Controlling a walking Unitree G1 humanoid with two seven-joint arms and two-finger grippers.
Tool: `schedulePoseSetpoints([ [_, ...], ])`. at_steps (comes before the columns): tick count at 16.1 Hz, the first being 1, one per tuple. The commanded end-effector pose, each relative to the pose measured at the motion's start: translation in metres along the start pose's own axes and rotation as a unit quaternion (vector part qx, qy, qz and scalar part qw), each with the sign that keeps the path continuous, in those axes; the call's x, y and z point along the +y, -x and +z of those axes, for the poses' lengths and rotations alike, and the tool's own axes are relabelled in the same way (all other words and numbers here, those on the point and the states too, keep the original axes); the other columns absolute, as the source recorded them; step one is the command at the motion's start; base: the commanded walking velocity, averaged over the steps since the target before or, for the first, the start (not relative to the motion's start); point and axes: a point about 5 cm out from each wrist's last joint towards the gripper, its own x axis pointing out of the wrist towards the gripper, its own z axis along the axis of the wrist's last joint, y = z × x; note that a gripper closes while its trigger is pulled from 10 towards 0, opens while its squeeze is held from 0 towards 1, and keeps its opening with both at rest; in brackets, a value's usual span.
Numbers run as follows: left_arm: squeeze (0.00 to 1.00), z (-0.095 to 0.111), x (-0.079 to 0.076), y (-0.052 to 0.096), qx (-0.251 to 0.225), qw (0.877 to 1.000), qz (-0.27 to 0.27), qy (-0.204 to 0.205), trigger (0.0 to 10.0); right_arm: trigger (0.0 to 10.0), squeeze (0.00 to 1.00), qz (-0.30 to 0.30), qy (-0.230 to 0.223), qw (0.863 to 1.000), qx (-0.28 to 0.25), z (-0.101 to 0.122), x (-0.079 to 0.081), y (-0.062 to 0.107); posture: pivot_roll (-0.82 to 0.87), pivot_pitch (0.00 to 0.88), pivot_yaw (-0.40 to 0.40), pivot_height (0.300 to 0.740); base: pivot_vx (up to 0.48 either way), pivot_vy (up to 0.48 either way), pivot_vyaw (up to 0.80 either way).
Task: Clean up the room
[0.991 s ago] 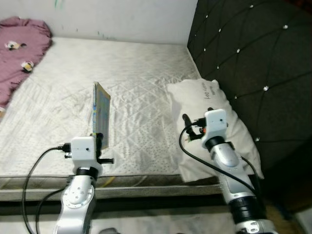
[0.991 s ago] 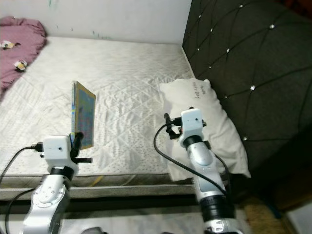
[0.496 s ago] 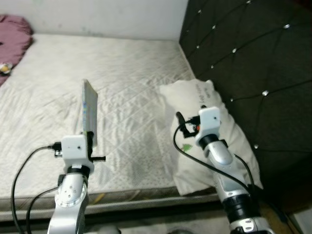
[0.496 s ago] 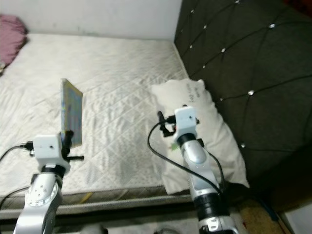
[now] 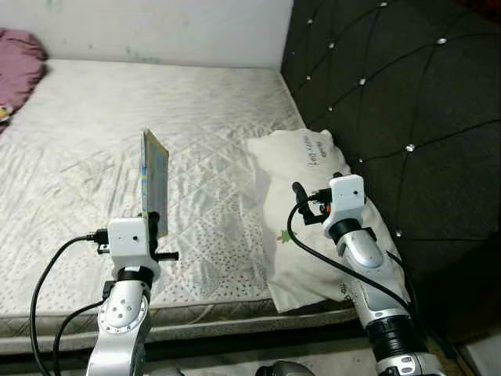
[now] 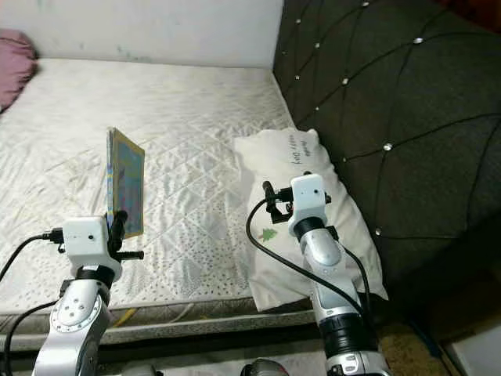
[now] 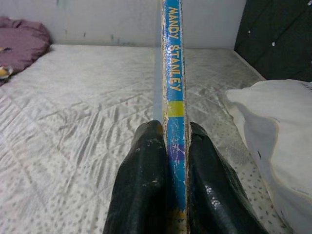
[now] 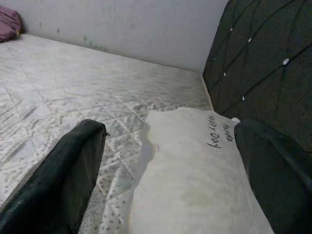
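Observation:
A thin picture book (image 5: 154, 182) with a blue spine reading "MANDY STANLEY" (image 7: 173, 97) stands upright above the near edge of the mattress. My left gripper (image 7: 169, 146) is shut on its lower end, one black finger on each side. My right gripper (image 8: 170, 161) is open, its fingers (image 8: 63, 175) spread wide over a white pillow (image 5: 309, 211) that lies at the bed's right side against the headboard. Nothing sits between the right fingers.
A quilted white mattress (image 5: 94, 125) spreads ahead. The dark tufted headboard (image 5: 391, 94) rises on the right. A crumpled purple blanket (image 5: 17, 66) lies at the far left corner. A pale wall (image 5: 156, 27) runs behind the bed.
The camera has shifted, sliding the scene sideways. The book stays upright in the left gripper, and the right gripper stays open over the pillow.

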Motion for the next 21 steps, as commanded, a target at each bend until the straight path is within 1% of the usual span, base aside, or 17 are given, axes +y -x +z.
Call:
schedulePoseSetpoints([
  [1, 0.00, 0.011, -0.002, -0.002, -0.024, 1.000, -0.002, 0.002, 10.0, 10.0, 0.00, -0.011, -0.004, 1.000, -0.017, 0.006, -0.006, 0.002, 0.01, 0.000, -0.078, 0.740, 0.000, 0.000, 0.00],
  [2, 0.00, 0.011, -0.003, -0.002, -0.024, 1.000, -0.004, -0.002, 10.0, 10.0, 0.00, -0.015, -0.004, 1.000, -0.018, 0.008, -0.007, 0.002, 0.01, 0.000, -0.079, 0.740, 0.000, 0.000, 0.00],
  [4, 0.00, 0.009, -0.001, -0.002, -0.018, 1.000, 0.007, 0.013, 10.0, 10.0, 0.00, -0.022, -0.024, 0.999, -0.017, 0.010, -0.009, 0.004, 0.01, 0.000, -0.079, 0.740, 0.000, 0.000, 0.00],
  [5, 0.00, 0.008, 0.005, -0.001, -0.017, 0.999, 0.029, 0.011, 10.0, 10.0, 0.00, -0.021, -0.036, 0.999, -0.017, 0.012, -0.008, 0.008, 0.01, 0.000, -0.079, 0.740, 0.000, 0.000, 0.00],
  [7, 0.00, 0.008, 0.010, 0.002, -0.022, 0.999, 0.035, -0.009, 10.0, 10.0, 0.00, -0.012, -0.028, 0.999, -0.013, 0.008, -0.008, 0.017, 0.01, 0.000, -0.073, 0.740, 0.000, 0.000, 0.00],
  [8, 0.00, 0.006, 0.015, 0.007, -0.018, 0.999, 0.041, -0.021, 10.0, 10.0, 0.00, -0.016, -0.027, 1.000, -0.005, 0.004, -0.013, 0.024, 0.02, 0.000, -0.068, 0.740, 0.000, 0.000, 0.00],
  [10, 0.00, 0.004, 0.018, 0.011, -0.017, 0.999, 0.040, -0.026, 10.0, 10.0, 0.00, -0.021, -0.027, 0.999, 0.000, 0.003, -0.016, 0.029, 0.02, 0.000, -0.063, 0.740, 0.000, 0.000, 0.00],
  [12, 0.00, 0.002, 0.019, 0.015, -0.016, 0.998, 0.037, -0.038, 10.0, 10.0, 0.00, -0.025, -0.024, 0.999, 0.018, -0.002, -0.018, 0.038, 0.02, 0.000, -0.064, 0.740, 0.000, 0.000, 0.00],
  [13, 0.00, 0.001, 0.020, 0.017, -0.015, 0.999, 0.037, -0.036, 10.0, 10.0, 0.00, -0.031, -0.026, 0.999, 0.028, -0.007, -0.020, 0.043, 0.03, 0.000, -0.065, 0.740, 0.000, 0.000, 0.00],
  [14, 0.00, -0.001, 0.022, 0.020, -0.016, 0.999, 0.036, -0.037, 10.0, 10.0, 0.00, -0.039, -0.019, 0.998, 0.039, -0.012, -0.023, 0.050, 0.03, 0.000, -0.069, 0.740, 0.000, 0.000, 0.00],
  [16, 0.00, -0.003, 0.021, 0.020, -0.020, 0.998, 0.033, -0.050, 10.0, 10.0, 0.00, -0.045, 0.011, 0.998, 0.048, -0.019, -0.024, 0.054, 0.03, 0.000, -0.073, 0.740, 0.000, 0.000, 0.00],
  [17, 0.00, -0.002, 0.019, 0.015, -0.028, 0.996, 0.035, -0.077, 10.0, 10.0, 0.00, -0.046, 0.029, 0.997, 0.061, -0.027, -0.024, 0.053, 0.04, 0.000, -0.074, 0.740, 0.000, 0.000, 0.00],
  [19, 0.00, 0.013, 0.017, 0.002, -0.063, 0.994, 0.030, -0.085, 10.0, 10.0, 0.00, -0.062, 0.028, 0.995, 0.072, -0.032, -0.028, 0.049, 0.04, 0.000, -0.069, 0.740, 0.000, 0.000, 0.00],
  [20, 0.00, 0.016, 0.020, -0.006, -0.069, 0.994, 0.031, -0.078, 10.0, 10.0, 0.00, -0.074, 0.027, 0.993, 0.092, -0.038, -0.031, 0.051, 0.02, 0.000, -0.052, 0.740, 0.000, 0.000, 0.00],
  [21, 0.00, 0.014, 0.022, -0.007, -0.067, 0.994, 0.033, -0.079, 10.0, 10.0, 0.00, -0.080, 0.026, 0.991, 0.109, -0.044, -0.030, 0.054, 0.00, 0.000, -0.036, 0.740, 0.000, 0.000, 0.00],
])
